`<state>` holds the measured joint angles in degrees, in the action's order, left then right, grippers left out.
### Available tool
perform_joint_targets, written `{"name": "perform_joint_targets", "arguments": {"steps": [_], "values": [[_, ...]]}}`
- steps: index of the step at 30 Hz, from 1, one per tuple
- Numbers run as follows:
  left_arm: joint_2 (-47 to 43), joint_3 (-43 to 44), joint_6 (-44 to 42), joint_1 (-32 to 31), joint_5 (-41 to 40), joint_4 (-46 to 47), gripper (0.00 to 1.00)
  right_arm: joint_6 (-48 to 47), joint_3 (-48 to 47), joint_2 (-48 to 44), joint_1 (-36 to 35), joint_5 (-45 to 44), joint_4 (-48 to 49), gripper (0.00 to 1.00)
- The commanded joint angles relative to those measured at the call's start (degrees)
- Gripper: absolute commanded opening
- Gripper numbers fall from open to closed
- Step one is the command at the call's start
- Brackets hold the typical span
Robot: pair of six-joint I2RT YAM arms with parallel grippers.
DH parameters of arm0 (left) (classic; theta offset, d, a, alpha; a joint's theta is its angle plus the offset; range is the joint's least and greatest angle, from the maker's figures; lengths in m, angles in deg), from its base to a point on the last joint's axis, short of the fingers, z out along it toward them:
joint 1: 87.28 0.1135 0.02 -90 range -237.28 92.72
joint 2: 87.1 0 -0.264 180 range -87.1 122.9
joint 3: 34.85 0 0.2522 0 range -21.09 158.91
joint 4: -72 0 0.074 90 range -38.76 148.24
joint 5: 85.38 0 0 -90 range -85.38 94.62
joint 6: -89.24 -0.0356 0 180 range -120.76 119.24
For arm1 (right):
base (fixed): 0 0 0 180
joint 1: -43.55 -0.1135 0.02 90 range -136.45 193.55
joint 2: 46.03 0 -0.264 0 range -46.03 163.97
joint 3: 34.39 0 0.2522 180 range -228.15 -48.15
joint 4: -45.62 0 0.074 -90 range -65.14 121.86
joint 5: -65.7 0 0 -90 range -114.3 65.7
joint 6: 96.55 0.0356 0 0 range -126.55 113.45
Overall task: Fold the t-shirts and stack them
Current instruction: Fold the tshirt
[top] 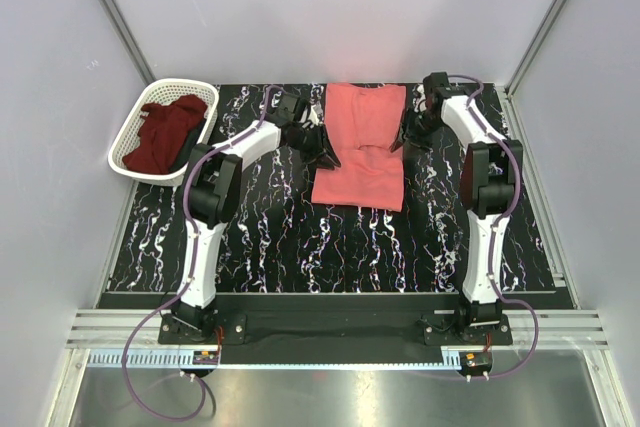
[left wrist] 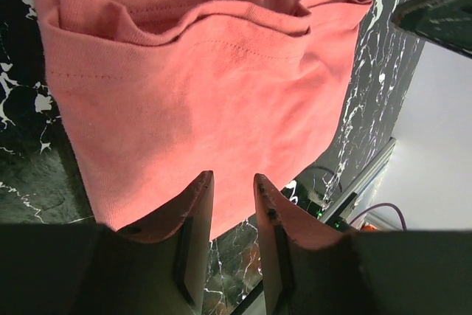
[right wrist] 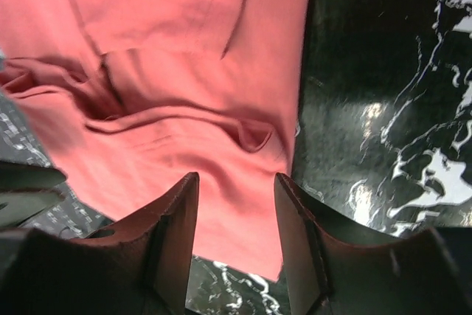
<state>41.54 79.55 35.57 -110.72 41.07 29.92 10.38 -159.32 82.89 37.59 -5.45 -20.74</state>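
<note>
Black marble-look table (top: 300, 237) with white veins, seen from the top camera, boxed in by plain pale walls (top: 300, 7) on three sides. Metal rail (top: 330, 329) runs along the near edge, where both arm bases are bolted. Pink shirt (top: 362, 142) lies at the back centre of the table, partly folded, with a crease line across the middle. Left gripper (top: 325, 152) is at the shirt's left edge and right gripper (top: 405, 137) at its right edge, both low. From this view it is not possible to tell whether either touches the cloth. Maroon shirt (top: 165, 132) sits bunched up inside a white lattice basket (top: 125, 152) at the far left corner, well apart from the pink one.

Left wrist view: pink shirt (left wrist: 199, 94) fills most of the frame, lying flat, with a folded flap and a stitched hem near the top. Left gripper (left wrist: 228, 178) is over the shirt's edge, fingers a narrow gap apart, with nothing pinched between them. Dark veined table (left wrist: 22, 145) shows at the left, white wall (left wrist: 442, 145) at the right, and a purple cable (left wrist: 383, 212) low on the right.

Right wrist view: pink shirt (right wrist: 169, 71) covers the left and centre, wrinkled and bunched around the fold. Right gripper (right wrist: 236, 178) is over the shirt's edge, fingers clearly apart, wider than the left pair, with no cloth held between them. Glossy black table (right wrist: 383, 108) with white streaks and glare takes up the right side.
</note>
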Motion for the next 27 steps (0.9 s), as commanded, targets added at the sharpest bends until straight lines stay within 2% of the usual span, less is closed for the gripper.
{"name": "perform_joint_targets", "arguments": {"steps": [1, 10, 13, 14, 21, 26, 27], "values": [[-1.02, 1.40, -0.47, -0.02, 1.70, 0.81, 0.33, -3.22, -2.90, 2.73, -0.11, -1.72, -1.37, 0.52], [-0.58, 0.79, -1.44, 0.15, 0.56, -1.21, 0.31, -4.18, -5.36, 5.20, -0.46, -1.89, -1.89, 0.49], [-0.49, 0.61, -1.45, 0.15, 0.38, -1.21, 0.30, -4.10, -5.72, 5.37, -0.55, -2.24, -1.72, 0.42], [-0.58, 0.61, -1.53, 0.06, 0.21, -1.30, 0.30, -3.92, -5.89, 5.46, -0.55, -2.41, -1.89, 0.36], [-0.67, 0.00, -2.06, 0.24, 0.12, -1.74, 0.29, -3.74, -6.33, 6.25, -1.07, -2.33, -2.25, 0.36], [-0.93, -0.80, -2.32, 0.24, -0.06, -2.01, 0.29, -3.39, -6.24, 5.90, -1.25, -1.80, -1.89, 0.33], [-1.02, -0.97, -2.24, 0.33, -0.49, -2.09, 0.28, -3.31, -6.51, 6.16, -1.25, -1.63, -1.98, 0.29]]}}
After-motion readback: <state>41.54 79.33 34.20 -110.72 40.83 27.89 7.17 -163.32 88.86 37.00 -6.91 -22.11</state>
